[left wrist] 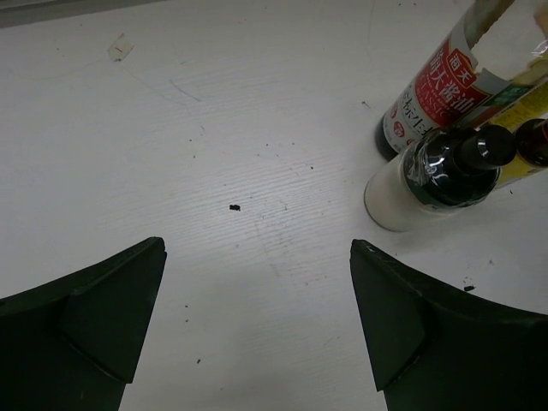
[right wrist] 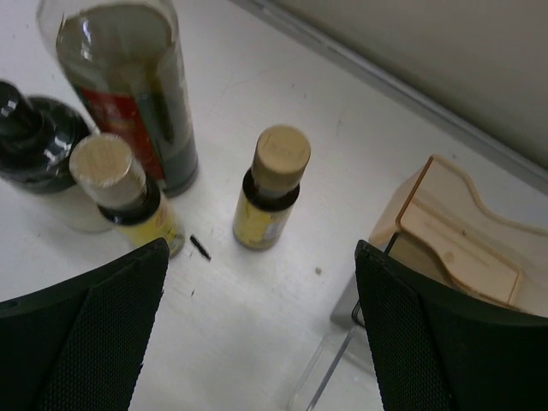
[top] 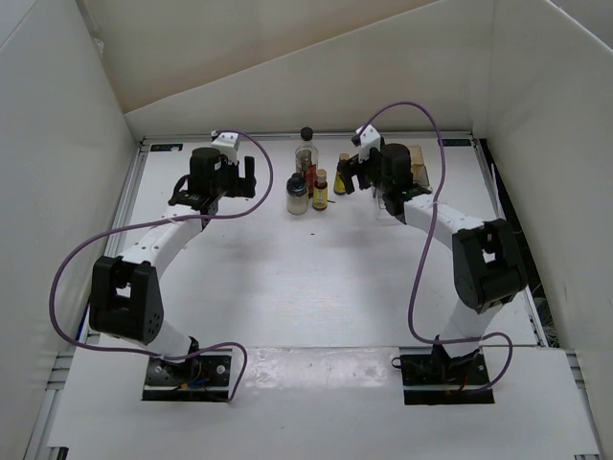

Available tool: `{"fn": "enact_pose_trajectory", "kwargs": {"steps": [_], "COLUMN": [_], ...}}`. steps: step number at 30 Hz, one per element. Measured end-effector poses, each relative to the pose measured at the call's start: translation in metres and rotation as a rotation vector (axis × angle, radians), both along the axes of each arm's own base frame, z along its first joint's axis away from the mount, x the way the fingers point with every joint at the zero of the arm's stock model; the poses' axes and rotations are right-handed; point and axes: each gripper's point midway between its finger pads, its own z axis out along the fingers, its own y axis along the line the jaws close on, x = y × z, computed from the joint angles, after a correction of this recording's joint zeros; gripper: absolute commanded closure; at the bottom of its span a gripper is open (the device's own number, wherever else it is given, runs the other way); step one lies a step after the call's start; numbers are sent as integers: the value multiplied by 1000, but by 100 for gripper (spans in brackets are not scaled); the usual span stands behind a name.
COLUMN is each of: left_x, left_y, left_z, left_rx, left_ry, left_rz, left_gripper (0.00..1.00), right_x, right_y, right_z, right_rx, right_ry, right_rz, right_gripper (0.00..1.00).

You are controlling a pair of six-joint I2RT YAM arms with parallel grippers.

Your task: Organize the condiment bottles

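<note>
left hand point(left wrist: 257, 247) spread, empty | right hand point(right wrist: 261, 248) spread near amber bottle point(right wrist: 270, 193) | we see jar point(right wrist: 34, 145) beside tall bottle point(right wrist: 128, 86) (on bench point(right wrist: 257, 342))

Two YAM arms: white links, black joint housings.
left arm point(top: 158, 241) and right arm point(top: 431, 216) each trail a looping purple cable point(top: 59, 278) and sit on black base plates point(top: 187, 377) at the worktop's near edge. left gripper point(left wrist: 257, 248) has plain dark wedge fingers, right gripper point(right wrist: 260, 247) mesh-textured ones.

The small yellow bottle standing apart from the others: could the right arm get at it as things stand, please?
Probably yes: the right gripper is open, the small yellow bottle stands just ahead of it, apart from the other bottles and the rack.
</note>
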Motion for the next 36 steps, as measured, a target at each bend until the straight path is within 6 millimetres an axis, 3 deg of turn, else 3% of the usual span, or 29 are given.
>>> {"fn": "enact_pose_trajectory", "kwargs": {"steps": [5,14,19,25,36], "left_x": [6,17,19,24,29], "left_y": [-2,-4,-1,1,4], "left_z": [-2,-10,-14,-20,-31], "left_rx": [5,10,10,13,17], "left_ry": [-7,-4,0,11,35], "left_rz": [-12,-16,-11,-4,2], "left_gripper": [0,0,0,0,0], "right_x": [25,51,66,74,85], "right_y": [3,-6,-1,12,35], "right_z": [2,-10,-14,-19,-11], "right_rx": [45,176,252,309,324], "right_ry": [-64,-72,-68,-44,-57], "right_rz": [13,3,25,70,155], "right_gripper": [10,10,11,11,14]}}
